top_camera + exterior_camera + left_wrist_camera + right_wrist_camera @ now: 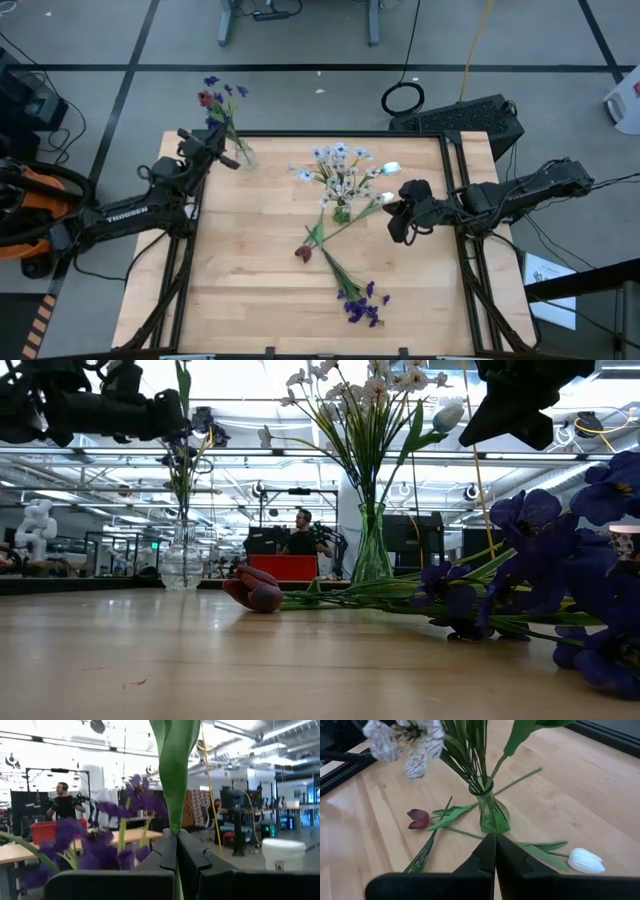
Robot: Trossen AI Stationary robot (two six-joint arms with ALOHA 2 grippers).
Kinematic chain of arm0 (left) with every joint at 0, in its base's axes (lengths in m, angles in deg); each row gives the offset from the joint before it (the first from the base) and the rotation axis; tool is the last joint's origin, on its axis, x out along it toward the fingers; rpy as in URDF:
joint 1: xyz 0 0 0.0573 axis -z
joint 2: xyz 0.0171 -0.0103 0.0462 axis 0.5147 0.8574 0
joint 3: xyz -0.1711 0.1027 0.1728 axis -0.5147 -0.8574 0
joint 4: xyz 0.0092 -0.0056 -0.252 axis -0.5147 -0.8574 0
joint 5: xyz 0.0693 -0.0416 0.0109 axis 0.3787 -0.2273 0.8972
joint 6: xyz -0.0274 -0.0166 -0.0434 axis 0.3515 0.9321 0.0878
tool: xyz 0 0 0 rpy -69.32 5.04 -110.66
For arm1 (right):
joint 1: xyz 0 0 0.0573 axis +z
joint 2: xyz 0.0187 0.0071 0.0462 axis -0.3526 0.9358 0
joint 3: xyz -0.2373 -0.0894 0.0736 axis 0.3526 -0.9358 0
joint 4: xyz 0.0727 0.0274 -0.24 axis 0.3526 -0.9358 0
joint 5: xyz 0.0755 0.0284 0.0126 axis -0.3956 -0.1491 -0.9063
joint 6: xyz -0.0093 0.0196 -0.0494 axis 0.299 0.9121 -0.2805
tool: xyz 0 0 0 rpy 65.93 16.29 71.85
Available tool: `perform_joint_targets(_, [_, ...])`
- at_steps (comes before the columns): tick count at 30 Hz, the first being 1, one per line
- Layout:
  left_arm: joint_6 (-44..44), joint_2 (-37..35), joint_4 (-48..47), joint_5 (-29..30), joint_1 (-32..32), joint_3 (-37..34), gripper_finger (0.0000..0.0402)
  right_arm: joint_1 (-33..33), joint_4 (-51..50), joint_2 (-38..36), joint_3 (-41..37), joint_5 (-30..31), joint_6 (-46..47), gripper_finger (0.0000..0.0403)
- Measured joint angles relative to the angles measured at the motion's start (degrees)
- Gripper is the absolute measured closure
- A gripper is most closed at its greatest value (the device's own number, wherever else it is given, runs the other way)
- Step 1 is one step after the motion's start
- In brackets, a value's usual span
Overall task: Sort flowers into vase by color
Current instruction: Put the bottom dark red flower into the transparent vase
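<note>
Pale white-lilac flowers are standing in a green glass vase near the table's back middle, while a dark red tulip, a purple cluster and a white tulip are lying on the wood around it. The left gripper is pinching a green stem shut over a clear vase at the back left corner; its bloom is cut off. The right gripper is hovering closed beside the green vase, holding nothing visible. A person is standing in the room beyond.

Left gripper sits at ten o'clock, fingers pinched together; right gripper hovers at three o'clock, fingers closed.
</note>
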Motion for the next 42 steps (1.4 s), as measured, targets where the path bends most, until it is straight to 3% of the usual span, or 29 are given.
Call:
perform_joint_targets(14, [0.5, 8.5, -1.8, 2.8, -1.9, 0.0, 0.0398, -0.4, 0.0, 0.0, 0.0, -0.1, -1.1, 0.0403])
perform_joint_targets(20, [0.9, 8.7, -2.5, 3.0, -2.2, -0.6, 0.0398, -0.4, 0.0, 0.0, 0.0, -0.1, -0.8, 0.0403])
perform_joint_targets(27, [5.0, 8.7, -10.0, 3.0, -2.2, -0.8, 0.0398, -0.4, 0.0, 0.0, 0.0, 0.0, -1.1, 0.0403])
perform_joint_targets(42, [4.9, 8.8, -7.3, 1.2, -2.1, -0.8, 0.0397, -2.4, -0.1, 0.0, 0.0, 0.0, -2.2, 0.0403])
